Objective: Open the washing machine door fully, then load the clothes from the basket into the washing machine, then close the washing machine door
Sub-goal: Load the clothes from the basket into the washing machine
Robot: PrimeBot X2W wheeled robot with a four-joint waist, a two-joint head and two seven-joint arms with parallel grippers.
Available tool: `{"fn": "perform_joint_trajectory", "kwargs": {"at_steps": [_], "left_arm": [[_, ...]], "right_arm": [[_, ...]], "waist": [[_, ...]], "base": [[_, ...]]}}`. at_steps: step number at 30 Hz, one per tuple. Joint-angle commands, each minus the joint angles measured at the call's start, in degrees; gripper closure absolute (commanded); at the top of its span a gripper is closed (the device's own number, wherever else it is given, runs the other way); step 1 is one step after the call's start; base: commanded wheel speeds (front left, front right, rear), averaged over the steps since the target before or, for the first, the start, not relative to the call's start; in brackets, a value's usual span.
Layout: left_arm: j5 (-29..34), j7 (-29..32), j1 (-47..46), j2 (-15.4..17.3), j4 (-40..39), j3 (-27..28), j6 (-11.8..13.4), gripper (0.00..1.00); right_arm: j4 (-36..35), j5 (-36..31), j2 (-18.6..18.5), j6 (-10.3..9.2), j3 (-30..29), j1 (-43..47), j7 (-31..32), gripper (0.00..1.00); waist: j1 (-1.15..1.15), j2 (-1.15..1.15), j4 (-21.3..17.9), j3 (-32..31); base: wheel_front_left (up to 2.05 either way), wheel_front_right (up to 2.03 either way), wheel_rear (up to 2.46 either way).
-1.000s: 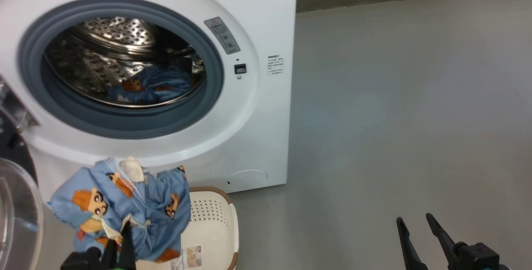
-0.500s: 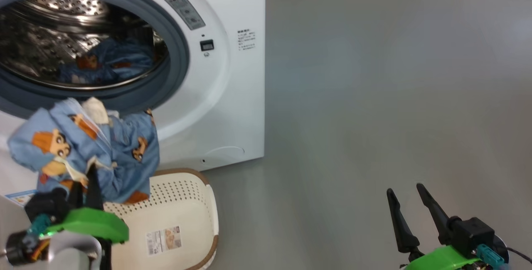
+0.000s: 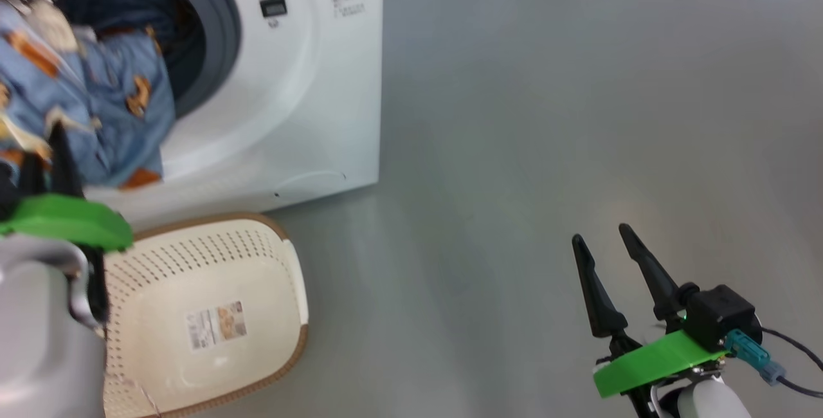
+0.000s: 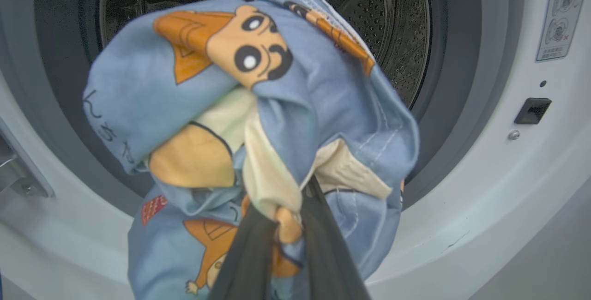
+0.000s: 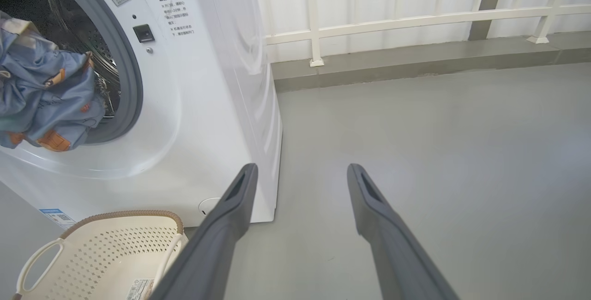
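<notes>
1. My left pincer (image 4: 291,203): clamped on bunched clothes (image 4: 277,120), held at the washer (image 5: 217,106) opening.
2. My right pincer (image 3: 600,233): spread wide, empty, above the floor (image 3: 514,148).
3. Basket (image 3: 193,257): on the floor, before the washer's front.

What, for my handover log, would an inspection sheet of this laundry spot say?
Surface: grey floor, bare and dry-looking.
Job's things: washer with its drum opening uncovered; blue printed clothes bunched in front of that opening; basket on the floor before the washer, no clothes in the part that shows, a sticker inside.
Clutter: nothing seen.
Hands: left hand shut on the clothes; right hand open, empty, above the floor.
Cables: one cable with a teal plug at the right wrist.
Surroundings: white railing behind a low kerb.
</notes>
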Motion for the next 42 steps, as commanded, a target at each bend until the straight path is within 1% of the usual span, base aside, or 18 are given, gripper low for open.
{"fn": "perform_joint_trajectory", "kwargs": {"at_steps": [1,5,14,19,26,33,37,42], "left_arm": [[0.7,-0.7,-2.4,2.8,-0.9,1.8,0.0,1.00],[1.6,-0.7,-7.0,4.6,1.3,2.3,0.0,1.00],[3.4,-0.7,-15.4,7.9,6.6,3.4,0.6,1.00],[4.4,-0.7,-20.3,9.5,8.7,3.5,0.7,1.00],[6.5,-0.7,-27.6,12.6,11.5,2.6,0.4,1.00],[7.0,-0.7,-34.4,15.0,13.2,2.7,-0.2,1.00],[7.3,-0.7,-38.8,17.2,15.0,2.1,-2.1,1.00],[7.8,-0.7,-44.2,18.5,14.1,1.6,-2.7,1.00]], "right_arm": [[-1.5,0.3,-0.5,-0.06,1.4,-1.5,-0.3,0.00],[-1.4,0.6,-0.5,-0.06,2.6,-2.9,-0.3,0.00],[-1.3,1.4,-0.5,-0.06,5.6,-3.8,-0.3,0.00],[-1.5,1.7,-0.5,-0.06,7.1,-4.1,-0.3,0.00],[-2.1,2.1,-0.5,-0.06,8.5,-4.7,-0.3,0.00],[-3.4,3.3,-0.5,-0.06,10.3,-4.4,-0.3,0.00],[-4.4,4.7,-0.5,-0.06,11.2,-4.7,-0.3,0.00],[-5.7,5.6,-0.5,-0.06,11.8,-4.9,-0.3,0.00]], "waist": [[0.00,0.00,-1.5,3.6],[0.00,0.00,-2.7,6.1],[0.00,0.00,-6.0,9.1],[0.00,0.00,-7.3,11.8],[0.00,0.00,-9.2,15.9],[0.00,0.00,-10.4,19.7],[0.00,0.00,-11.4,22.0],[0.00,0.00,-12.1,24.9]], "base": [[0.00,0.00,0.00],[0.00,0.00,0.00],[0.00,0.00,0.00],[0.00,0.00,0.00],[0.00,0.00,0.00],[0.00,0.00,0.00],[0.00,0.00,0.00],[0.00,0.00,0.00]]}}
